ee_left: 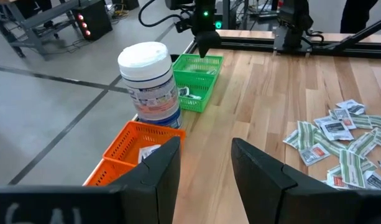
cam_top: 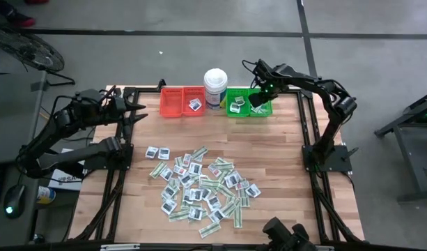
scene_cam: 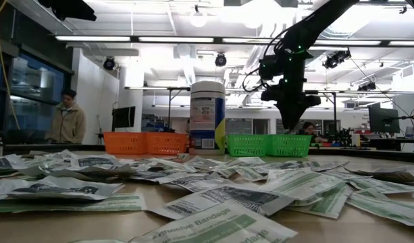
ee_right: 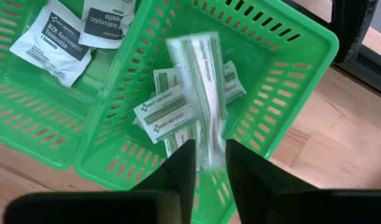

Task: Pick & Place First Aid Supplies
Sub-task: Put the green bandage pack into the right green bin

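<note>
The right claw [ee_right: 209,163], fingers parted, lets a strip [ee_right: 202,81] drop into the green bin [ee_right: 302,62] at twelve o'clock. Light, floppy; pinch an edge.

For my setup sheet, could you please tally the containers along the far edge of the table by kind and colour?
Red bins: 2
Green bins: 2
White tub: 1
Total: 5

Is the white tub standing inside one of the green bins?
No, the white tub stands on the table between the red bins and the green bins, in neither of them.
</note>
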You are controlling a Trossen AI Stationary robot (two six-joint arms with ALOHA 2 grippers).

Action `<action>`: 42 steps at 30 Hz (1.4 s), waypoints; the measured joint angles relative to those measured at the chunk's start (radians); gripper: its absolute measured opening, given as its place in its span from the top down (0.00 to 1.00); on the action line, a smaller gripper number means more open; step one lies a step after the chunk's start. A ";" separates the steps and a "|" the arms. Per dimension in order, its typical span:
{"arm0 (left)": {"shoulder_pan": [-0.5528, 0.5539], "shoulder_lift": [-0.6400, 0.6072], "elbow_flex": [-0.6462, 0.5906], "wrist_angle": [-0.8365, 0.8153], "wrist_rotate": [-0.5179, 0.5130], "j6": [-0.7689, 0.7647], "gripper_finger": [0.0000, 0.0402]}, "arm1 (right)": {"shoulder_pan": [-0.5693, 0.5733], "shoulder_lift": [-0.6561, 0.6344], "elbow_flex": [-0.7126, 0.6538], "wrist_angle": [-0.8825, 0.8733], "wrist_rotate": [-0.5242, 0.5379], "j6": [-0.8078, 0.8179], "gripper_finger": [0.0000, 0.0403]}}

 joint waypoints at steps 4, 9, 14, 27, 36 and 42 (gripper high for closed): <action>0.000 0.000 0.000 0.000 0.000 -0.001 0.65 | 0.000 0.000 0.000 0.000 0.000 -0.007 0.68; 0.000 0.000 0.000 0.000 0.000 -0.001 0.65 | 0.000 0.000 0.000 0.000 0.001 -0.033 0.56; 0.000 0.000 0.000 0.000 0.005 -0.001 0.65 | 0.000 -0.046 0.001 0.004 -0.007 -0.066 0.51; 0.000 -0.089 -0.070 0.051 0.031 -0.051 0.65 | 0.106 -0.276 0.001 0.055 -0.057 -0.154 0.54; 0.000 -0.232 -0.427 0.453 0.186 -0.238 0.65 | 0.234 -0.310 0.002 0.096 -0.063 -0.199 0.55; -0.075 -0.264 -0.534 0.540 0.135 -0.297 0.65 | 0.332 -0.310 0.001 0.105 -0.116 -0.225 0.57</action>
